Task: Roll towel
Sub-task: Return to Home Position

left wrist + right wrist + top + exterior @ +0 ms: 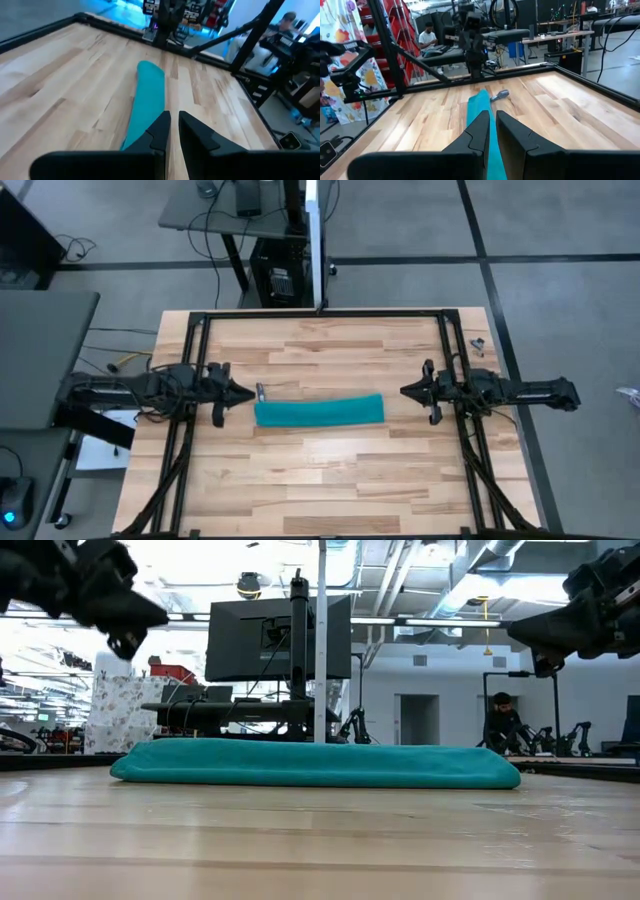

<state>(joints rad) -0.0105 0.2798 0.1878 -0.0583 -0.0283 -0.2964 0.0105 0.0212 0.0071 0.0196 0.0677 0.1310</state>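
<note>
Looks like a robotics lab: pale wood-plank table (330, 480) ringed by a black metal frame (380, 313), dark flat monitor (240, 640) on a stand behind, exposed ceiling ducts (425, 570), red metal shelving (412, 20), a seated person (427, 37) at a far workbench, loose black cables (215, 225) over grey floor tiles (560, 240)

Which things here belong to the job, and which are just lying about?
Job: towel, a long narrow bundle; left end effector and right end effector, raised off its ends.
Lying about: small grey object near the towel; small bits at a corner of the table.
</note>
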